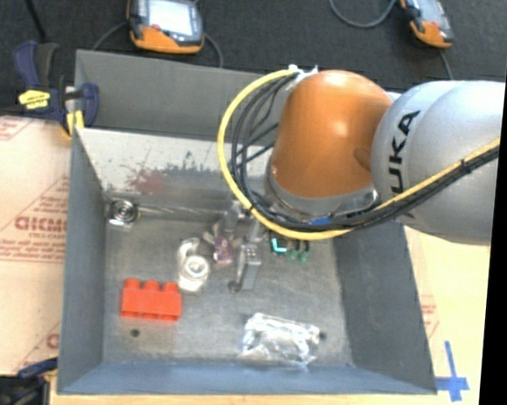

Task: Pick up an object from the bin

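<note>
— Item one: gripper (235, 257)?
— Low over the middle of the bin (86, 253), under the arm's orange cover. Jaws spread, nothing pinched.

— Item two: thing nearest the jaws?
— Small purplish piece (225, 253), on the floor mid-bin, at the left side of the gap, with one finger (246, 274) to its right. Contact: cannot tell.

— Surface and room?
— Grey metal floor, speckled; reddish smear on the far wall. Bare floor right of the jaws.

— Other stock?
— White cap (192, 269), just left of the purplish piece, the closest neighbour. Red brick (150, 300), front left. Clear bag (279, 339), near the front wall. Metal ring (122, 211), far left. Green piece (293, 252), right of the gripper, partly under the arm.
</note>
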Controlling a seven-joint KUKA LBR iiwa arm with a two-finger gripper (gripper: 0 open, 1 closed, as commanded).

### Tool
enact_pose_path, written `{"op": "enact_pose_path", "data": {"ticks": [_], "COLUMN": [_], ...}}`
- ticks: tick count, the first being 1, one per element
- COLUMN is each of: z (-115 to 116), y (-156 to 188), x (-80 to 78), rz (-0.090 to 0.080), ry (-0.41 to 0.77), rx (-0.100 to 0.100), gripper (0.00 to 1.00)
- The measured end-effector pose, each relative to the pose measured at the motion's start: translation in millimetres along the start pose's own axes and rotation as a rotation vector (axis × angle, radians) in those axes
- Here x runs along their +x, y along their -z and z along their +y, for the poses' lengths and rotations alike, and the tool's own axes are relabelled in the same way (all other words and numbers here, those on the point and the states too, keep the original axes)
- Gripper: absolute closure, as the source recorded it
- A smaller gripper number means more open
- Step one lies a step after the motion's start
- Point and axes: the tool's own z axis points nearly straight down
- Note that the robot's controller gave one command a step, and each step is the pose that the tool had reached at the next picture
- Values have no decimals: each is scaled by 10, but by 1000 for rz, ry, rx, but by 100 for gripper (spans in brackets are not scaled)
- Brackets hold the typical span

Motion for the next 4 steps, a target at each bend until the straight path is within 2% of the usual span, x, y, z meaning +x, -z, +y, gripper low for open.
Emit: {"op": "enact_pose_path", "data": {"ticks": [1, 2, 3, 4], "z": [333, 1050, 1008, 864], "y": [-1421, -1730, -1713, -261], "x": [81, 150, 134, 62], "rz": [-1, -4, -5, -16], "ry": [339, 344, 335, 316], "rx": [2, -3, -1, 1], "gripper": [0, 0, 100, 100]}}
